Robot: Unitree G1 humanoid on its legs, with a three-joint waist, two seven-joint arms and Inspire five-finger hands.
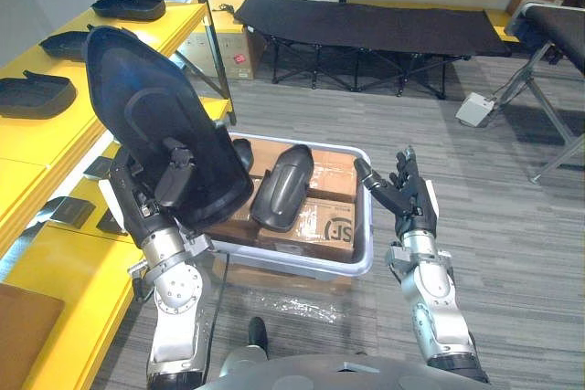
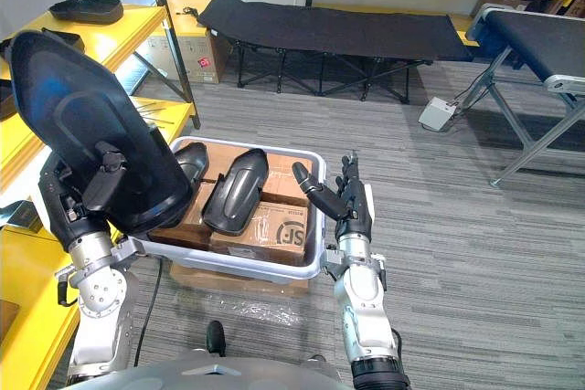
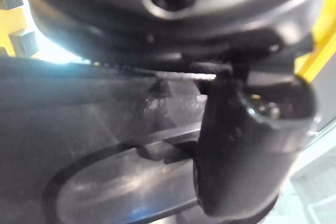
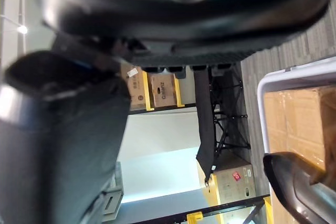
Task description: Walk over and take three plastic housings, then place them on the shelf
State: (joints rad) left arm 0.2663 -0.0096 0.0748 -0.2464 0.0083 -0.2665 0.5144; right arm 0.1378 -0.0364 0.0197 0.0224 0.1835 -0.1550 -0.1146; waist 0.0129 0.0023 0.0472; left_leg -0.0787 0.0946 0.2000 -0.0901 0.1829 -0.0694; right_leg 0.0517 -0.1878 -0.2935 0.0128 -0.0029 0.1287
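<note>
The left arm is bent upward at the left of the bin [image 1: 302, 268], and the left hand [image 1: 151, 198] grips the lower end of the held housing [image 1: 151, 107]. The thumb [image 3: 247, 140] lies curled across its inner face, and the fingers are behind it. The held housing is a large, glossy black shell with a rounded top. It stands nearly upright, tilted a little back, and its hollow side with a raised oval outline faces the camera. It hangs over the bin's left edge, between the bin and the yellow shelf [image 1: 46, 134].

The right arm rises at the bin's right side. The right hand [image 1: 402, 194] is held upright with its fingers straight and spread and its thumb pointing toward the bin. It holds nothing and is close to the rim without touching it.

The bin is pale grey and sits on brown cardboard with brown boxes [image 1: 329, 221] inside. 1 smaller black bin housing [image 1: 281, 184] lies on the boxes, dome side up. Another dark piece behind it is partly hidden by the held housing.

On the shelf to the left lie 3 black shelf housings [image 1: 128, 6], each apart from the others. A black cot [image 1: 366, 29] stands well beyond the bin.
</note>
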